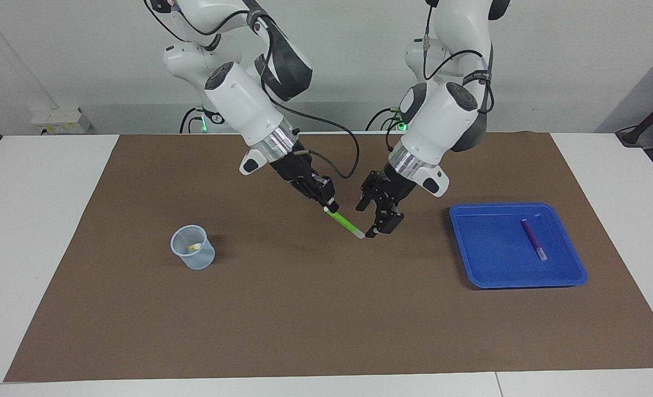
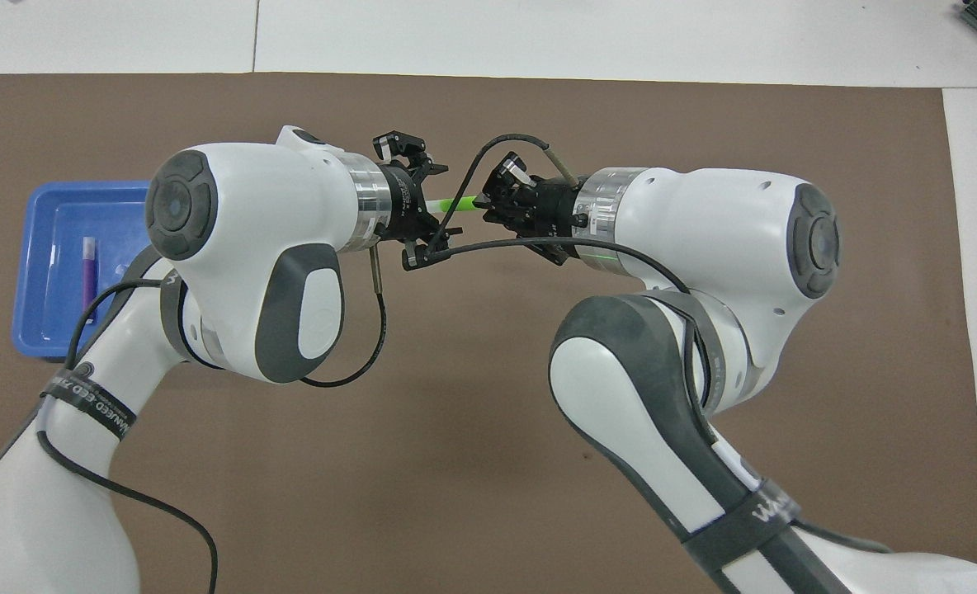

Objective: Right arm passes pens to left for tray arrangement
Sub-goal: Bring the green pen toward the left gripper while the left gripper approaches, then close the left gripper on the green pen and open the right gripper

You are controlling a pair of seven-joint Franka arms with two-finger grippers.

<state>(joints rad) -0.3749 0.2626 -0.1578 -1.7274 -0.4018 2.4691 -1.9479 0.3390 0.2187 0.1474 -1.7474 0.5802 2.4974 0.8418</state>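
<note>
Holding the green pen (image 1: 344, 222) by its upper end, your right gripper (image 1: 326, 202) is pinched tight on it over mid-mat; cup (image 1: 193, 247) sits toward the right arm's end with a yellow pen (image 1: 194, 247) in it. Pen's long axis slants down from that grip toward the left gripper (image 1: 375, 216), its pale free tip just at those fingers. Left fingers look spread around the tip, not yet clamped, though I can't tell if they touch it. You want the left closing across the axis before the right lets go. Purple pen (image 1: 534, 239) already lies in the tray (image 1: 577, 270), toward the left arm's end
</note>
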